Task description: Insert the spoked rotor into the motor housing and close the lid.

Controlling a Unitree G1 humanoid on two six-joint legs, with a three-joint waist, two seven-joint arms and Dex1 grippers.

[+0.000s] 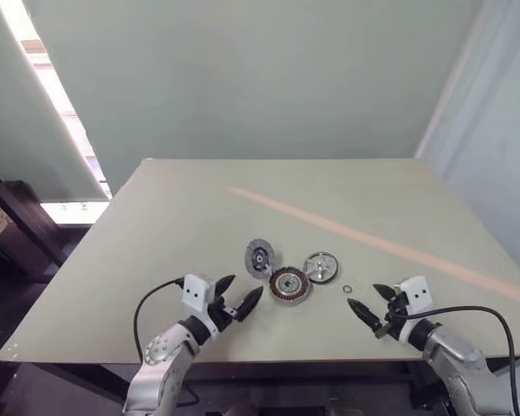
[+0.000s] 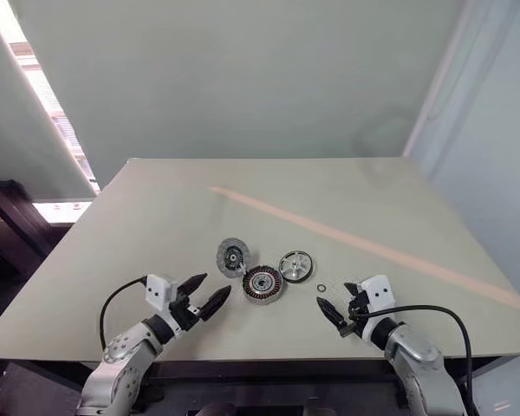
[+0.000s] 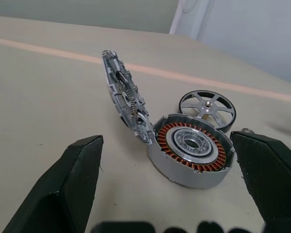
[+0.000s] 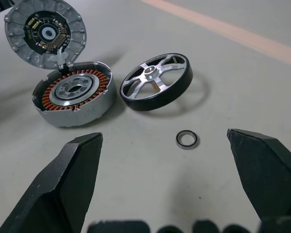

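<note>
- The left gripper hovers over a pale table, its two black fingers spread wide and holding nothing.
- Just ahead of those fingers sits the motor housing, copper windings showing.
- The lid stands tilted up, hinged open at the housing's far edge.
- The right gripper is likewise spread and empty.
- A tiny metal ring lies just ahead, between its fingertips.
- Beyond the ring, the spoked rotor leans on the table, just beside the housing.
</note>
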